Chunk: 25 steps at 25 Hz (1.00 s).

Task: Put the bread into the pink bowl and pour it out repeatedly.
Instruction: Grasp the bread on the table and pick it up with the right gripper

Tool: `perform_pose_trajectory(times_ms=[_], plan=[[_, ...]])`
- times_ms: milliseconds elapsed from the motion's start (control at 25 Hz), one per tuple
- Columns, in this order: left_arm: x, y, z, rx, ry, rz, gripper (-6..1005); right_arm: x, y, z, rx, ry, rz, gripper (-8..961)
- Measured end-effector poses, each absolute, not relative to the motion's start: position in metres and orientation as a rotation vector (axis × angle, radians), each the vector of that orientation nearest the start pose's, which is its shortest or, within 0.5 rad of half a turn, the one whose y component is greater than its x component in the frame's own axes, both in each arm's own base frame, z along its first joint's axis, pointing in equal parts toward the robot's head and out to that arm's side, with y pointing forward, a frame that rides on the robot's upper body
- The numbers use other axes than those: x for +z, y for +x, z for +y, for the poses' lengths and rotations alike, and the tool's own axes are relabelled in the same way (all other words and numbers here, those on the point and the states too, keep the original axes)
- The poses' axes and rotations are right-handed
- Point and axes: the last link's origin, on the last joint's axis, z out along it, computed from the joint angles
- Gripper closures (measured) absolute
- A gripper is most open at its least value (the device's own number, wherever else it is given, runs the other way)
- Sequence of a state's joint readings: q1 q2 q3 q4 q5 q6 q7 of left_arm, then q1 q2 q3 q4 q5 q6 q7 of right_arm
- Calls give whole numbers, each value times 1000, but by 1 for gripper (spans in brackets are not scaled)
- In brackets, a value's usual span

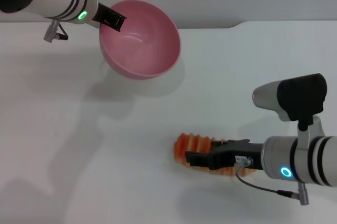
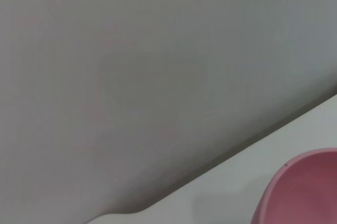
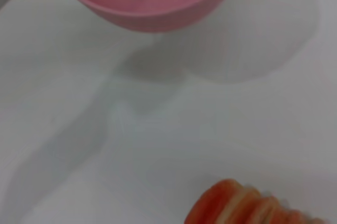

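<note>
While our left hand (image 1: 117, 21) pinches the rim of the pink bowl (image 1: 141, 39), tipping it mouth-forward and empty, the bread (image 1: 196, 146) lies on the surface (image 1: 105, 155) under our right hand (image 1: 196, 158); it has not closed yet

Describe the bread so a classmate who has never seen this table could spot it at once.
On the white table, look at the near right side, where the right pincer reaches in. The bread lies under it: orange-brown with pale ridged stripes, unlike the smooth pink bowl held tilted by the left pincer.
</note>
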<state>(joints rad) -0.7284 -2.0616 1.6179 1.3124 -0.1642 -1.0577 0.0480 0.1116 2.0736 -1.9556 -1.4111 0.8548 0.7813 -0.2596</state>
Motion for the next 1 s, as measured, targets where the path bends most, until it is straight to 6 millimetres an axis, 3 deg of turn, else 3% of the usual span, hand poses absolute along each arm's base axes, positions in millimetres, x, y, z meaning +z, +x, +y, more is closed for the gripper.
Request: perform_pose_trajectory(times_ms=[80,440,840,1000], plan=[[2,-125,431,222,-2086,-719,916,-100,211,274,130,-2372,1363,128],[2,-124,431,220,-2088,-711,915,-97,213,278,110,-2367,1367,347],[1,-124,431,222,-2091,-704,914,-93,196,285,146,-2405,1274,545],[1,-125,431,223,-2090,-705,913,-86,189,289,177,-2399,1241,579]])
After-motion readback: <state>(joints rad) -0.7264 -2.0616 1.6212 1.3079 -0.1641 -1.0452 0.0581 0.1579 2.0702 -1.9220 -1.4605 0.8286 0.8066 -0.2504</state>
